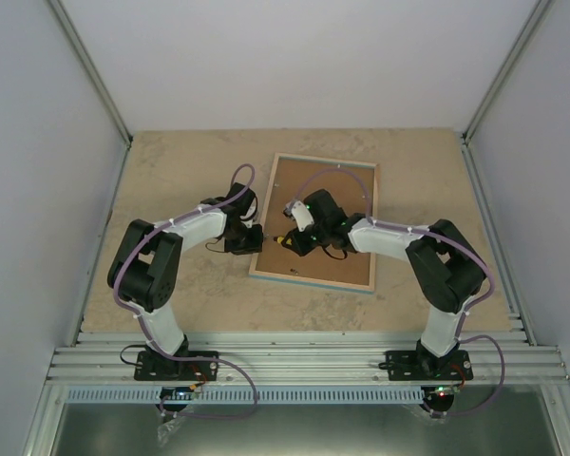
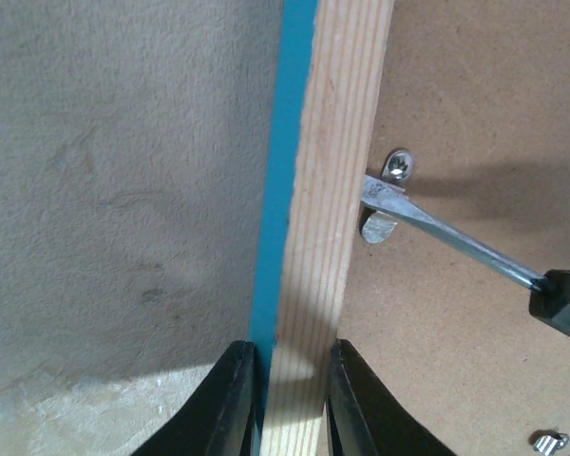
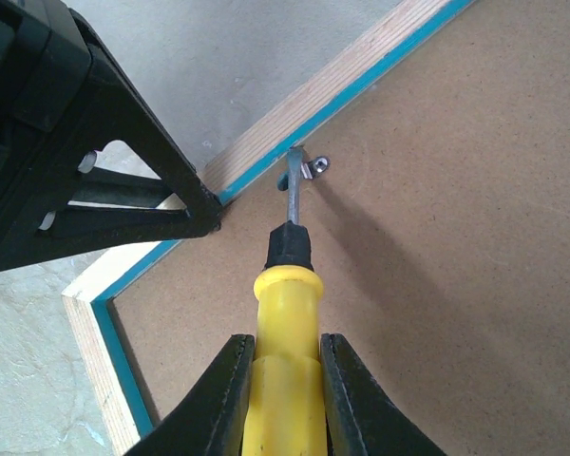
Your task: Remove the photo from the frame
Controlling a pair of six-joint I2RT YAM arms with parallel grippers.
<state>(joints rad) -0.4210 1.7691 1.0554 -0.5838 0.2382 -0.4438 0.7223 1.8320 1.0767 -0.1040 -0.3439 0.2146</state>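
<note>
The frame (image 1: 313, 282) lies face down on the table, its light wood back (image 2: 337, 190) and turquoise edge (image 3: 123, 366) showing. A brown backing board (image 1: 351, 266) fills it, and the photo is hidden beneath. My left gripper (image 2: 292, 353) is shut on the frame's left border, one finger on each side of the wood strip. My right gripper (image 3: 287, 344) is shut on a yellow-handled screwdriver (image 3: 287, 313). The screwdriver's blade (image 2: 446, 237) reaches a small metal tab (image 2: 397, 168) at the inner edge of that border.
The black left gripper body (image 3: 57, 123) stands close to the screwdriver tip. Another small metal clip (image 2: 549, 441) sits on the backing board (image 2: 456, 361). Beige tabletop (image 1: 190, 161) surrounds the frame, with grey walls left and right and a metal rail (image 1: 304, 361) in front.
</note>
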